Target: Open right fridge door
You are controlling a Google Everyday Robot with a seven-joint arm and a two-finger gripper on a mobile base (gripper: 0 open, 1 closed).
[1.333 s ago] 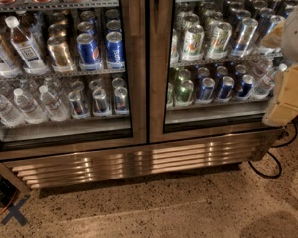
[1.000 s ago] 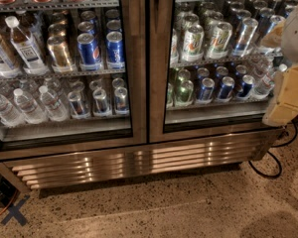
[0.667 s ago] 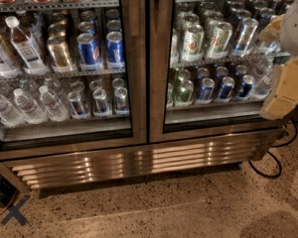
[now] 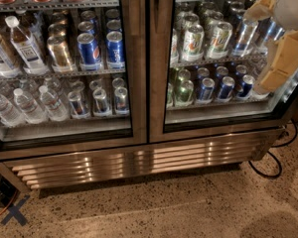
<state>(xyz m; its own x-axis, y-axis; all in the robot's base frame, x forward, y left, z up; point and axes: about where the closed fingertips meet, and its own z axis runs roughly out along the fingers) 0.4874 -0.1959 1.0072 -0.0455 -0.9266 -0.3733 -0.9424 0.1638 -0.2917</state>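
Speckled terrazzo floor (image 4: 164, 207) under a slatted steel grille (image 4: 139, 162), and your right fridge door (image 4: 216, 110) stands right of centre, shut beside the left door (image 4: 64, 68), two in all: brushed steel frame, black rim, flat glass. Your gripper (image 4: 280, 58), tan and blocky, hangs before its upper right edge; it is open.

The right fridge door (image 4: 208, 108) stands upright and closed at the centre seam. It is a glass pane in a black rim and a wide brushed-steel frame, spanning 12 to 4 o'clock. The claw (image 4: 278, 53) hangs before its right edge at 2 o'clock.
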